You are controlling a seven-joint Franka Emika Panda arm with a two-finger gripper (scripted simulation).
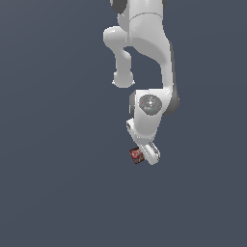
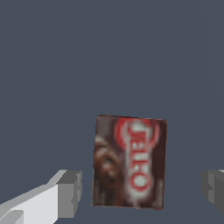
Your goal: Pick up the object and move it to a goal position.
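The pincer (image 2: 142, 190) is spread wide, its two grey fingertips (image 2: 70, 192) standing apart on either side of the box (image 2: 130, 161) with a gap on each side, touching neither. The box (dark red and brown, white lettering face up) lies flat on the desk (image 2: 109, 57) between them. In the exterior view the box (image 1: 136, 155) shows just beside the pincer's (image 1: 147, 155) tip.
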